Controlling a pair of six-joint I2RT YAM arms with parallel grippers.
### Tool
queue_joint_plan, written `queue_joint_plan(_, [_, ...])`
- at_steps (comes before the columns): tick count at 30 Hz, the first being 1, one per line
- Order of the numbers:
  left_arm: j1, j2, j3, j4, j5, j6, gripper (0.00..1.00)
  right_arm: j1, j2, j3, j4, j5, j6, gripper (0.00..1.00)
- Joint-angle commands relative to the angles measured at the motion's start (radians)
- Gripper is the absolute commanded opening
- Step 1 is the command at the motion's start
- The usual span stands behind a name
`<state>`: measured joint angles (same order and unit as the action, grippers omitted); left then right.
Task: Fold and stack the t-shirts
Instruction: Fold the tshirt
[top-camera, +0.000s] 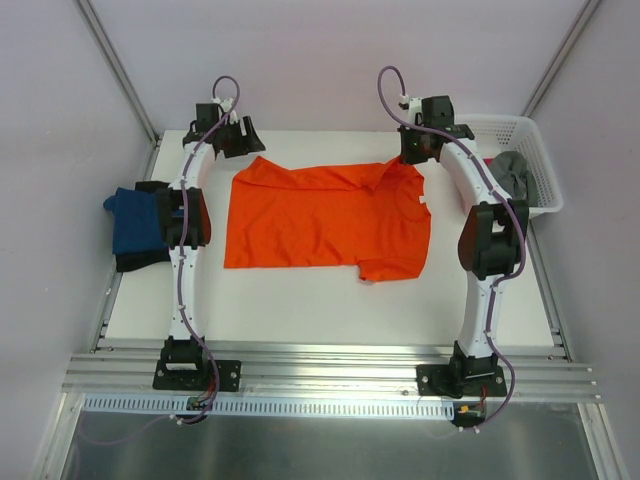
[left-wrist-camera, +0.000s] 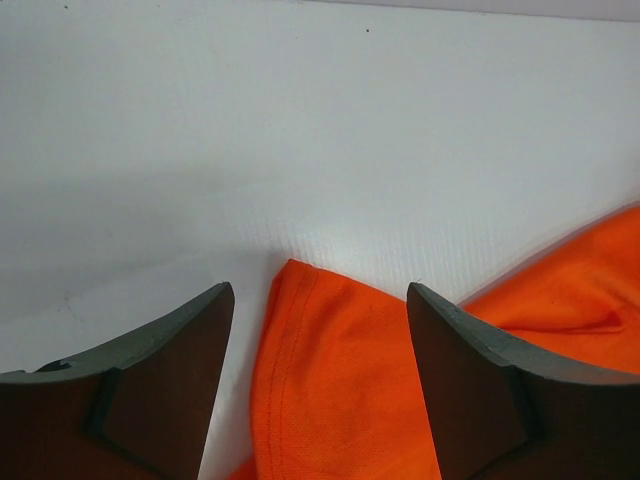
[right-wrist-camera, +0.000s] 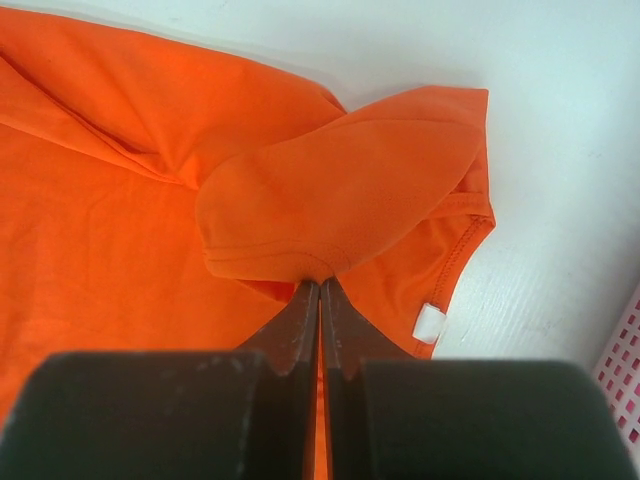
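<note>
At the left, a folded dark blue shirt (top-camera: 132, 225) lies on the counter (top-camera: 300, 300). The left fingers (left-wrist-camera: 170, 350) stand open over the far corner of the orange t-shirt (top-camera: 320, 220), which is spread mid-counter. They should descend and pinch it (both layers, I think). The right fingers (right-wrist-camera: 300, 330) are closed on its sleeve (right-wrist-camera: 340, 190). The white basket (top-camera: 545, 190) holds a grey shirt (top-camera: 512, 172).

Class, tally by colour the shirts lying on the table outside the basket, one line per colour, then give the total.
orange shirt: 1
dark blue shirt: 1
black shirt: 1
Total: 3
</note>
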<state>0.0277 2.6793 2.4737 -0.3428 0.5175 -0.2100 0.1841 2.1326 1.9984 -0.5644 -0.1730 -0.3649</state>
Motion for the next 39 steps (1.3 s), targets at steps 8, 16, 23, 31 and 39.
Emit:
queue_joint_plan(8, [0.015,-0.007,-0.062,0.025,0.061,-0.138,0.69,0.009,-0.059,0.057,0.018,-0.034,0.076,0.01])
queue_joint_plan(16, [0.020,0.014,-0.044,0.037,0.068,-0.184,0.66,0.011,-0.031,0.089,0.020,-0.051,0.118,0.01])
queue_joint_plan(23, [0.018,0.036,-0.027,0.068,0.098,-0.216,0.48,0.018,-0.034,0.077,0.017,-0.049,0.118,0.01])
queue_joint_plan(31, [0.006,0.031,-0.053,0.096,0.122,-0.242,0.26,0.018,-0.056,0.046,0.015,-0.040,0.107,0.01])
queue_joint_plan(39, [-0.009,0.019,-0.058,0.120,0.110,-0.216,0.01,0.017,-0.053,0.033,0.017,-0.043,0.106,0.01])
